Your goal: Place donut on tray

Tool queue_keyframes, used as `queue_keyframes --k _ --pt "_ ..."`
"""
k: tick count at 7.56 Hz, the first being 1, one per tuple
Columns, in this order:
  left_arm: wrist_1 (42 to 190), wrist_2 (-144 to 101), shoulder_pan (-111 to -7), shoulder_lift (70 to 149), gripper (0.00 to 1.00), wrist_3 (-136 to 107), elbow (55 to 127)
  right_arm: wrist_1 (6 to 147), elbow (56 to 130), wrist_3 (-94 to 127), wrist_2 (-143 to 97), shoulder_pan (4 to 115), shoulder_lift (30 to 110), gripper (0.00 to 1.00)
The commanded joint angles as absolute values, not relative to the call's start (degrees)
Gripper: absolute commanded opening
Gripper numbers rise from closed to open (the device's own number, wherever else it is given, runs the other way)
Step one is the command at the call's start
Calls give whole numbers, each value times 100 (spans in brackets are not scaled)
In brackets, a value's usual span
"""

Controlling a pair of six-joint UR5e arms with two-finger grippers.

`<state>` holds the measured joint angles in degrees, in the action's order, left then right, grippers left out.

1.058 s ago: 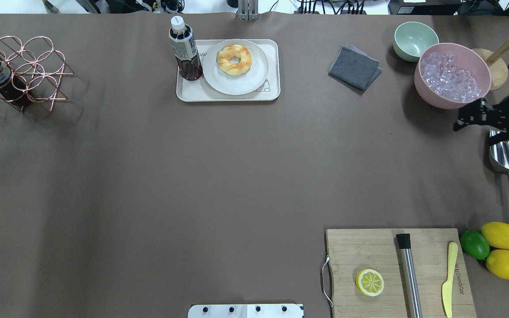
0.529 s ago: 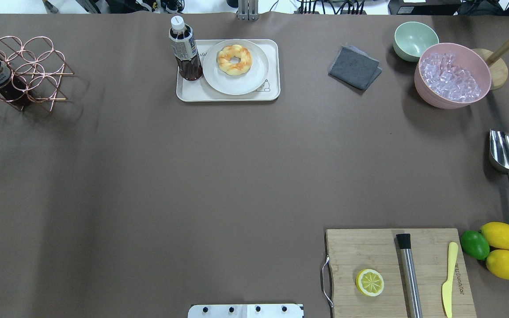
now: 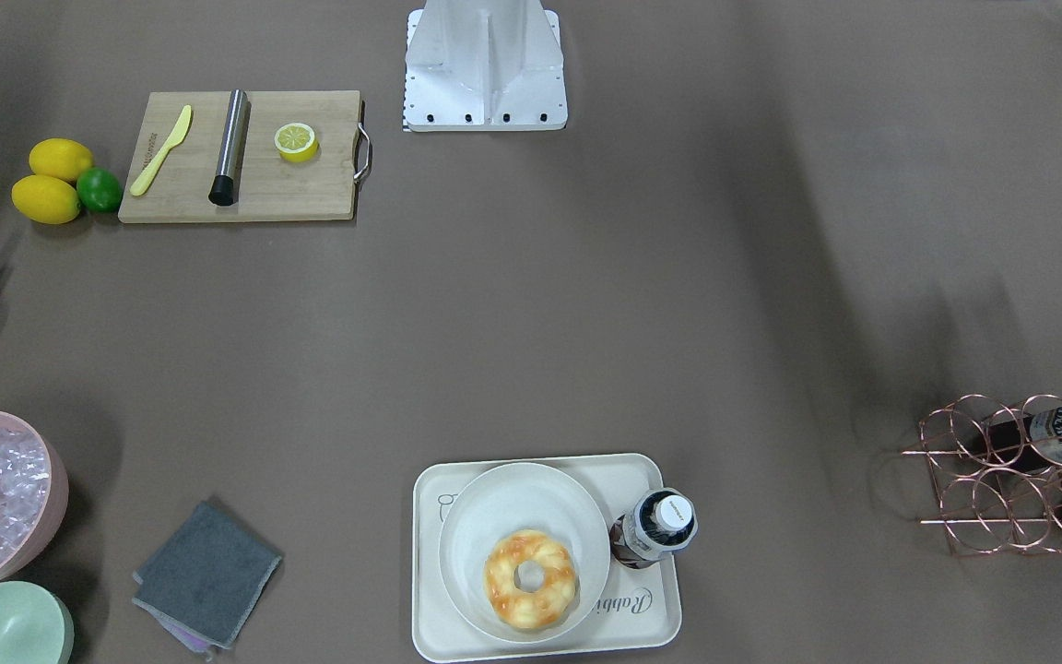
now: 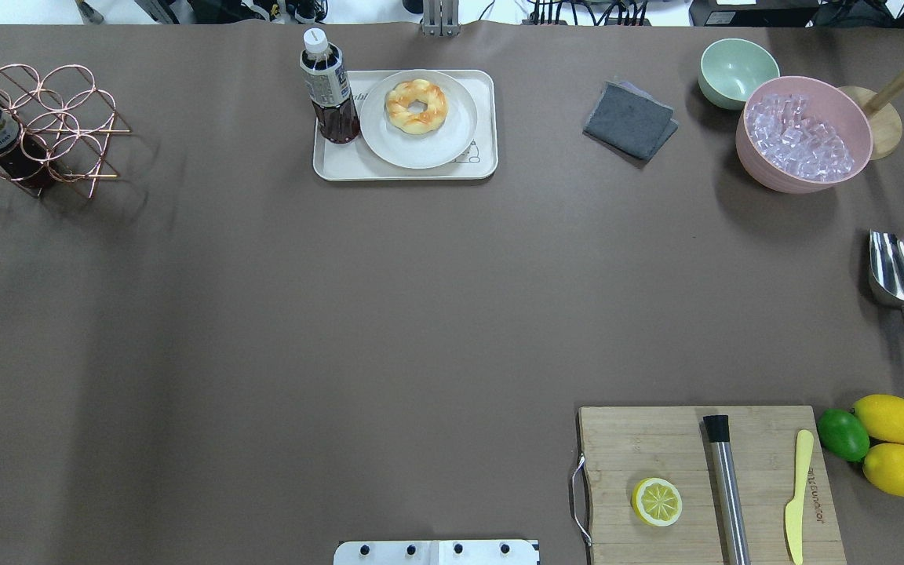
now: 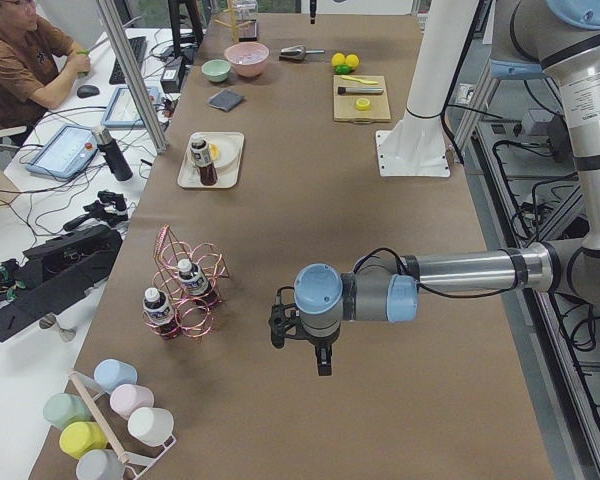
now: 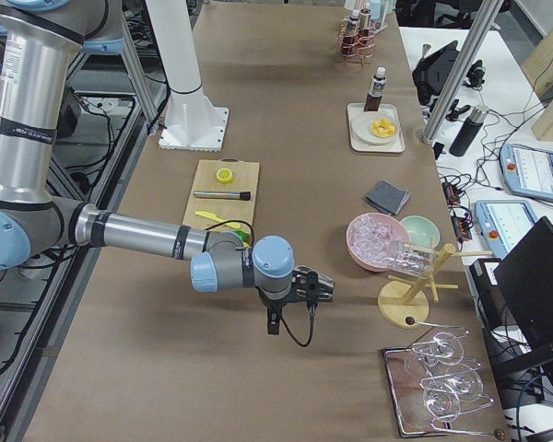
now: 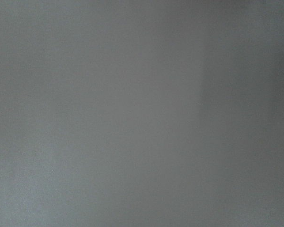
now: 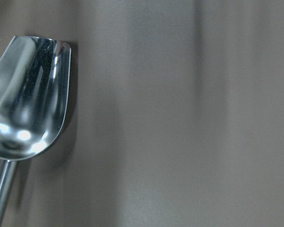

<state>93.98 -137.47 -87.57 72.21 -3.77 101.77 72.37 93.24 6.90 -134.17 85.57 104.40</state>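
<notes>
Donut [image 4: 416, 106] lies flat on the plate [image 4: 421, 151], on its far half. The plate sits on the tray [image 4: 340, 163], so the donut is within the tray's rim but rests on the plate, not on the tray floor. A bottle [image 4: 329, 92] stands upright on the tray's end, just beside the plate.

Neither arm shows in the overhead view. The left gripper [image 5: 278, 328] shows only from the left-end camera and, barely, at the right edge of the front view, hanging above bare table [image 4: 342, 314] near the wire rack [image 5: 185, 290], well apart from the tray. The right gripper [image 6: 318, 287] shows only from the right-end camera, near the pink bowl [image 6: 376, 238] and also well apart from the tray. For both I cannot tell whether the fingers are apart or together.

The right wrist view shows the metal scoop [image 8: 28, 94] lying on the table, hollow side up. The left wrist view is a blank grey blur, probably the table cover.

On the board [image 4: 656, 443]: a lemon half [image 4: 657, 501], a steel rod [image 4: 727, 479] and a yellow knife [image 4: 797, 494].
</notes>
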Motion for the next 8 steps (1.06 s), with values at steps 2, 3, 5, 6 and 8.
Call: queue_keyframes --k 2,3,5,6,8 --pt "9378 -13737 -8754 7663 98 -378 9634 7495 9334 457 -13456 8728 10319 100" --pt "9378 -13737 -8754 7673 98 -378 9598 7784 9404 448 -13465 8797 10179 100" --pt "9378 -13746 -8754 7647 98 -369 9606 7918 9448 431 -13456 8763 10160 100" --pt "9378 -13737 -8754 7629 98 -378 9633 7919 9448 431 -13456 8771 10186 100" --pt "9395 -13737 -8763 7638 98 -378 9694 7919 9457 431 -13456 8780 10195 100"
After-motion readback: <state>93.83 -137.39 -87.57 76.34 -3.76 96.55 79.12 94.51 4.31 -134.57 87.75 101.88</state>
